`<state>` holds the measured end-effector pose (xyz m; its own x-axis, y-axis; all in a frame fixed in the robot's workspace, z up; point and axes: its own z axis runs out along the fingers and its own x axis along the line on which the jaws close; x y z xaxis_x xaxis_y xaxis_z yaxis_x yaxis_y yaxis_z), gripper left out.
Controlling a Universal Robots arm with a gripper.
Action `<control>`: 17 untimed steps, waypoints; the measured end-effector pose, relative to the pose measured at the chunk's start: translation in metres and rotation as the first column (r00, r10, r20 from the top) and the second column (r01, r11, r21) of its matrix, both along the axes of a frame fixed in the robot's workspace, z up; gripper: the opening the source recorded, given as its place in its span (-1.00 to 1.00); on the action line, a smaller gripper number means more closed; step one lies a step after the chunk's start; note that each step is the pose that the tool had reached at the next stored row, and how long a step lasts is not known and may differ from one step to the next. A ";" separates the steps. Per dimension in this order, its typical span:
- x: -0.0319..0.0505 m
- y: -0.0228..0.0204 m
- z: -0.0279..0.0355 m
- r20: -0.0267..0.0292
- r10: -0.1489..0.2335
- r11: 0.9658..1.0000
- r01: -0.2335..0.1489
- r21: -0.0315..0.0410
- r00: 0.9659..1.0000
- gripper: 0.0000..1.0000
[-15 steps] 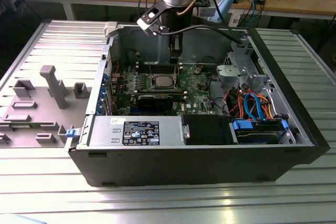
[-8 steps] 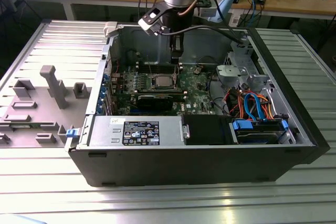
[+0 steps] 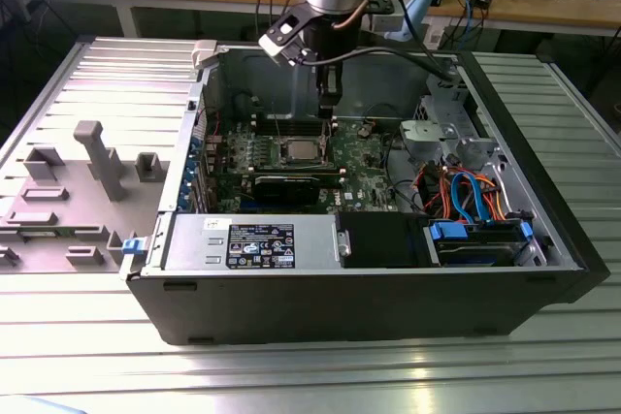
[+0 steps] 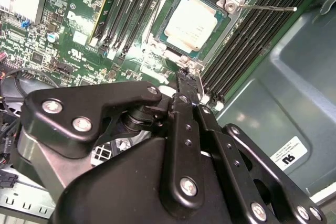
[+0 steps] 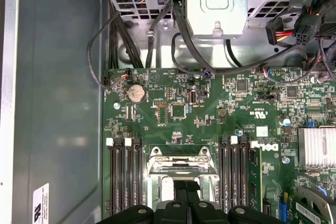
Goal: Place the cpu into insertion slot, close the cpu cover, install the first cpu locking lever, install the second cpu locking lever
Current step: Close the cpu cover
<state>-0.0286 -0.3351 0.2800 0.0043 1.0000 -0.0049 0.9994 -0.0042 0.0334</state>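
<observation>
The cpu (image 4: 191, 22) sits in the slot (image 4: 152, 42). Its silver top shows through the window of the cover (image 4: 224, 27), which lies flat around it. You can see a thin lever (image 4: 268, 8) sticking out from the slot's corner, over the black memory sockets (image 4: 252, 35). Your gripper (image 4: 189, 76) hangs just beside the slot's edge, its fingers pressed together with nothing visible between them. In the exterior view it stands above the slot, inside the case (image 3: 543, 239) on the ribbed worktop (image 3: 291, 375).

Bright even light, soft glare on the table (image 3: 417, 375)
</observation>
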 end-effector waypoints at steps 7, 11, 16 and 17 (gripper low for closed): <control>0.0047 0.0000 -0.0001 0.000 0.000 1.000 0.000 0.000 1.000 -0.79; 0.0083 0.0000 -0.0002 -0.001 0.000 1.000 0.000 0.000 1.000 -0.79; 0.0112 0.0000 -0.0010 -0.002 0.000 1.000 0.000 0.000 1.000 -0.79; 0.0120 0.0000 -0.0012 -0.002 0.000 1.000 0.000 0.000 1.000 -0.79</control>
